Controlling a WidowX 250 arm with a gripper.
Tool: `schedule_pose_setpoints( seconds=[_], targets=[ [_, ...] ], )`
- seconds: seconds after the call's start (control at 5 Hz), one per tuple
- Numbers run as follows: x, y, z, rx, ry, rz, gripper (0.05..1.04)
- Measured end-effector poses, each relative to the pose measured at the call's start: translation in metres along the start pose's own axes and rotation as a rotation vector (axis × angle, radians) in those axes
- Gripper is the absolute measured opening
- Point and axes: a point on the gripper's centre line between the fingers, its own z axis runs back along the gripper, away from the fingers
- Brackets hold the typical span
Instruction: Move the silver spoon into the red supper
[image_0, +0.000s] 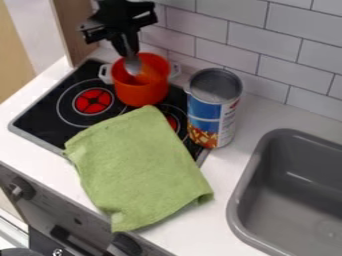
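Gripping the spoon (133, 65) head-down, the tool (125, 48) hangs above the pot (139, 92), likely so that letting go would drop the spoon inside.

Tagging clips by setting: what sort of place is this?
Likely a toy kitchen: a stovetop with red burner rings, a grey sink, and knobs along the front.

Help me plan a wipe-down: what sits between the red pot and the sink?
The camera view shows a tall can, then a strip of white counter.
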Motion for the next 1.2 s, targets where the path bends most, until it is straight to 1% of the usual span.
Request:
schedule_pose_setpoints(
  seconds=[0.6,0.8,1.0,1.2],
  targets=[
    [-0.004,-0.007,-0.007,0.001,-0.008,0.000,0.117],
    [-0.009,-0.004,-0.010,0.006,0.002,-0.018,0.116],
    [-0.019,0.000,-0.015,0.016,0.026,-0.036,0.116],
    [-0.019,0.004,-0.015,0.016,0.032,-0.036,0.159]
  ],
)
